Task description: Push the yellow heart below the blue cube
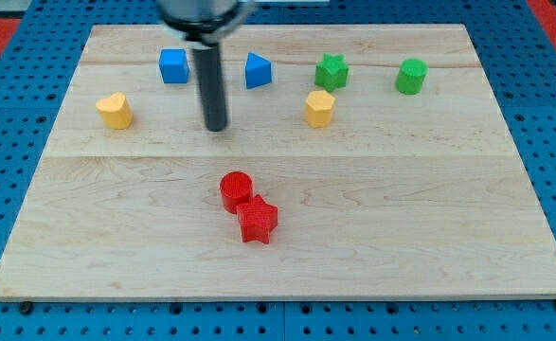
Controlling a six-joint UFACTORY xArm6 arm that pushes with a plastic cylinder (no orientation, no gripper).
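Observation:
The yellow heart (115, 110) lies at the view's left on the wooden board (382, 227). The blue cube (173, 66) sits up and to the right of it, near the board's top edge. My tip (217, 127) rests on the board to the right of the heart and below and right of the cube, touching neither. The rod rises from it toward the view's top.
A blue wedge-like block (258, 71) lies right of the rod. A yellow hexagonal block (319, 108), a green star (331, 71) and a green cylinder (411, 76) lie at the top right. A red cylinder (236, 190) touches a red star (258, 221) at centre.

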